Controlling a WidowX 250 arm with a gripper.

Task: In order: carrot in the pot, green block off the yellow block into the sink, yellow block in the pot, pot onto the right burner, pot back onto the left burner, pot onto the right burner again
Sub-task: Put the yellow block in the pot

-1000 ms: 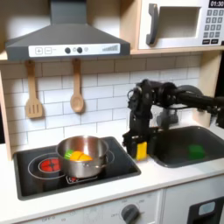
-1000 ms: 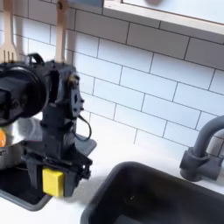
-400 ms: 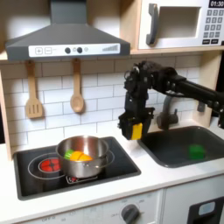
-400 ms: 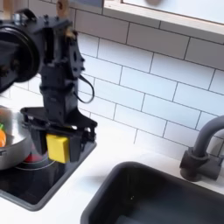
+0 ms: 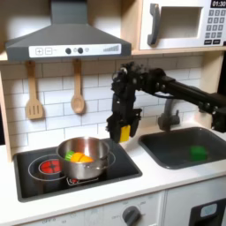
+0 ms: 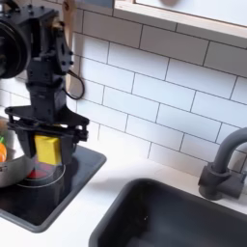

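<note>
My gripper [image 5: 123,132] [image 6: 46,151] is shut on the yellow block [image 5: 124,132] [image 6: 46,150] and holds it in the air above the stove's right side, a little right of the pot in the first exterior view. The shiny steel pot [image 5: 82,156] sits on the right burner with the orange carrot [image 5: 79,156] inside it. At the second exterior view's left edge the pot's rim [image 6: 8,170] and a bit of the carrot [image 6: 2,152] show. The green block [image 5: 199,153] lies in the sink [image 5: 177,146] at the first exterior view's right.
The black stovetop [image 5: 53,181] has red burner rings. A faucet [image 5: 168,113] [image 6: 224,164] stands behind the sink. A wooden spatula [image 5: 33,95] and spoon [image 5: 78,90] hang on the tiled wall under the range hood. A microwave [image 5: 181,22] sits up high.
The gripper has lifted the yellow block from the counter beside the sink and carried it left, toward the pot, in the first exterior view. Pot, carrot and green block have stayed put.
</note>
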